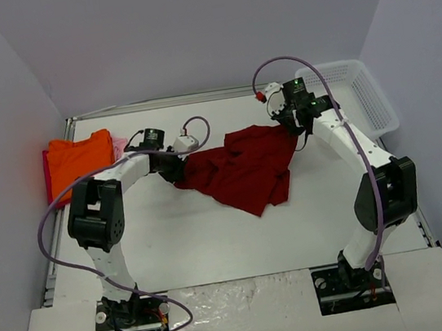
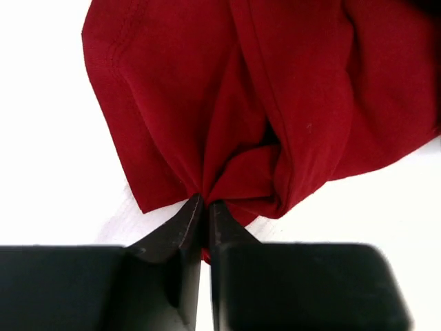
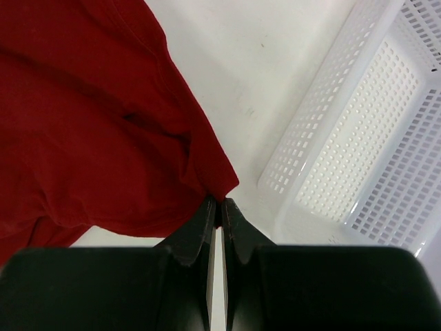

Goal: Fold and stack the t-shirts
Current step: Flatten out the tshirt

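We see the dark red t-shirt [image 1: 246, 166] crumpled near the middle of the desk [image 1: 215, 240]. Our left jaws are clamped on its 9 o'clock edge, and our right jaws are pinched on its 1 o'clock corner. The orange t-shirt [image 1: 80, 156] lies at the desk's 10 o'clock, with the pale pink t-shirt [image 1: 119, 146] showing at its 3 o'clock edge. The white mesh basket [image 1: 372, 99] sits at 2 o'clock.
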